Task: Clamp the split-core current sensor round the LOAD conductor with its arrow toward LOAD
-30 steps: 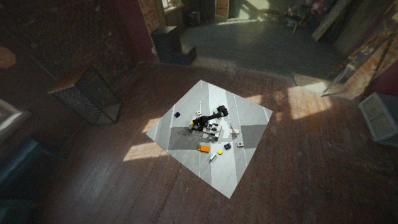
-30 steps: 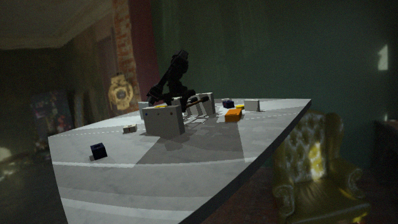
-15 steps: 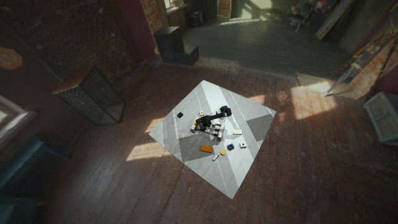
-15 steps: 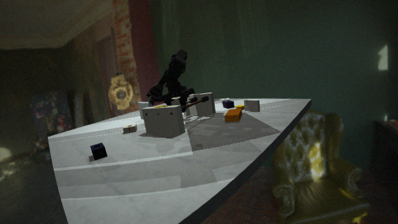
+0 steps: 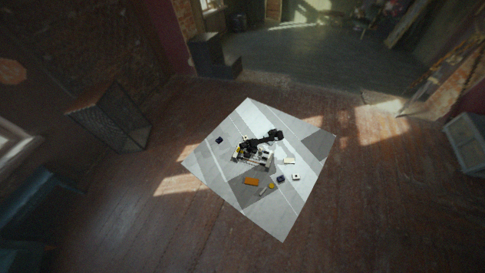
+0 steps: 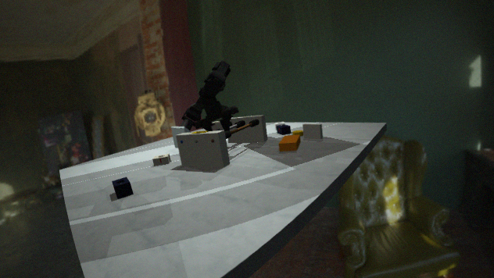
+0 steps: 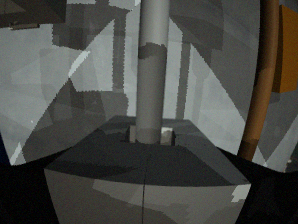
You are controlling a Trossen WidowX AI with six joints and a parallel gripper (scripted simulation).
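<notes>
The current sensor [image 7: 145, 172], a dark grey body with a lighter near face, sits around the grey conductor [image 7: 152, 65] in the wrist view. Its two halves meet at a thin seam; whether the latch has caught cannot be told. My gripper [image 7: 149, 142] is shut on the sensor, with black finger parts at both sides. The orange-brown conductor [image 7: 267, 65] runs to the right of it, and a blue one [image 7: 2, 154] just shows at the left edge. The conductors run between two grey end blocks [image 6: 201, 152] [image 6: 258, 130]. The LOAD marking and the sensor's arrow are not readable.
An orange block [image 5: 252, 181] [image 6: 289, 144], a yellow disc [image 5: 271, 185] and a dark blue block [image 5: 281, 179] [image 6: 283, 130] lie beside the fixture. Another dark blue block [image 5: 219, 140] [image 6: 123, 188] and a small pale block [image 6: 161, 160] are on its other side.
</notes>
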